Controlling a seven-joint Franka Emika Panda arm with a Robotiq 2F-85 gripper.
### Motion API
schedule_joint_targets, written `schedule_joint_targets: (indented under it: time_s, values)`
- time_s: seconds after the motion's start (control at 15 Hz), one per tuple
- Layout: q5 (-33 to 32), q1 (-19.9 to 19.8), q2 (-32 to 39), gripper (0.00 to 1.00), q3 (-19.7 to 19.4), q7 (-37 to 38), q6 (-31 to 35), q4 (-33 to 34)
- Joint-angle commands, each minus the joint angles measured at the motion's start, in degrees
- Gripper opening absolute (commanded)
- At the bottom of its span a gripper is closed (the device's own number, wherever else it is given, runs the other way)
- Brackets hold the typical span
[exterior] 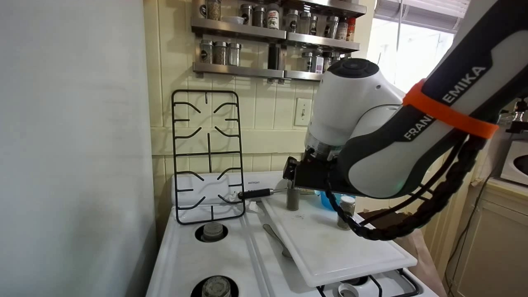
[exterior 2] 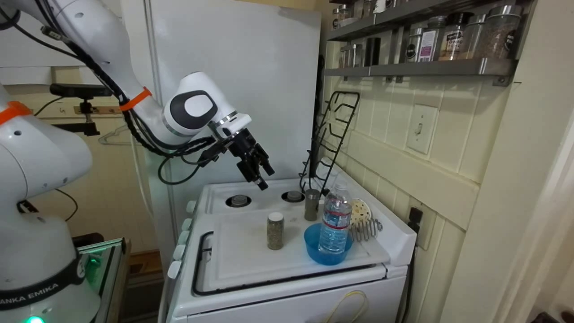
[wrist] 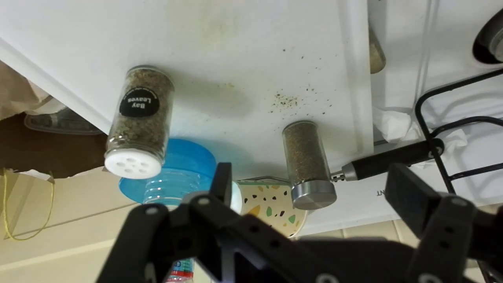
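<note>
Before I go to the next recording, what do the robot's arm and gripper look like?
The arm is white and rounded, with dark panels, white lettering reading EMIKA, and bright orange bands strapped around it. Black cables, thick and knobbly in places, run along its outside. The gripper is black, with two blocky fingers and pale screw heads.

A home-style kitchen: in an exterior view, a gas stove [exterior: 185, 255] at six o'clock, spice shelves [exterior: 247, 31] at twelve.
</note>
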Motion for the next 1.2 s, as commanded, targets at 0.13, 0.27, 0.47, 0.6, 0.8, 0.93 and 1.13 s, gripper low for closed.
schedule_joint_targets:
  time_s: [0.13, 0.27, 0.47, 0.6, 0.8, 0.93, 1.13]
  values:
    - [0.0, 0.0, -0.01, 1.0, 0.03, 0.0, 0.0, 0.0]
    - [-0.63, -1.25, -1.38, 1.0, 1.64, 1.09, -0.6, 0.0]
    - [-0.42, -3.69, -2.91, 1.0, 5.03, 3.78, -1.95, 0.42]
    - [-0.39, -5.14, -3.77, 1.0, 7.32, 5.09, -2.28, 0.69]
    - [-0.39, -6.48, -3.94, 1.0, 9.93, 5.68, -3.95, 1.6]
    - [0.02, -4.96, -2.47, 1.0, 7.24, 3.49, -1.3, 0.68]
    - [0.02, -4.91, -2.38, 1.0, 6.78, 3.32, -1.3, 0.72]
